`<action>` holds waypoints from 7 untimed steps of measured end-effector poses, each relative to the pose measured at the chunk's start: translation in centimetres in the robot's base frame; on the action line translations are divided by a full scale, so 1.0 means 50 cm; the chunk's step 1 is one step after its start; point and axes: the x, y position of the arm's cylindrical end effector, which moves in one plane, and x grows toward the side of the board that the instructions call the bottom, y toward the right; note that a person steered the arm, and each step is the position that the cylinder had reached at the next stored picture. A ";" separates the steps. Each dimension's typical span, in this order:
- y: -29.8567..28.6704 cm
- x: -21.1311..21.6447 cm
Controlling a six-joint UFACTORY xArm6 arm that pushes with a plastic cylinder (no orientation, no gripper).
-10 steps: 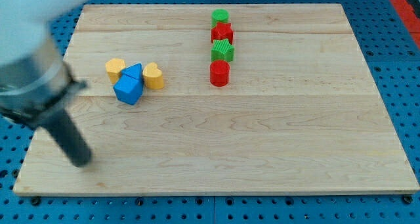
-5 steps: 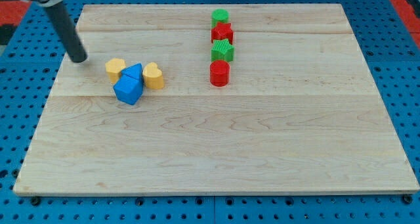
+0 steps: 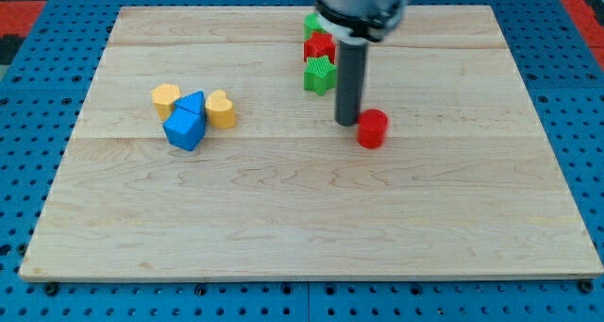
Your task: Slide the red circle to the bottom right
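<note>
The red circle [image 3: 372, 129] lies right of the board's middle, a little above centre height. My tip [image 3: 348, 122] stands just to its upper left, close against it. The rod runs up from there to the arm's head at the view's top. Behind the rod is a short column of blocks: a green star [image 3: 319, 75], a red star [image 3: 319, 47] above it, and a green circle [image 3: 313, 24] partly hidden by the arm.
On the left sits a cluster: a yellow hexagon [image 3: 166, 99], a yellow heart [image 3: 221, 109], a blue triangle [image 3: 192, 103] and a blue cube [image 3: 184, 128]. The wooden board [image 3: 311, 246] lies on a blue pegboard.
My tip has swept from the board's upper left to the centre. The red circle has moved right and slightly down from under the green star.
</note>
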 end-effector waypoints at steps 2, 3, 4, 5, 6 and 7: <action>0.060 0.009; 0.145 0.078; 0.174 0.137; 0.179 0.027; 0.301 0.070; 0.285 0.172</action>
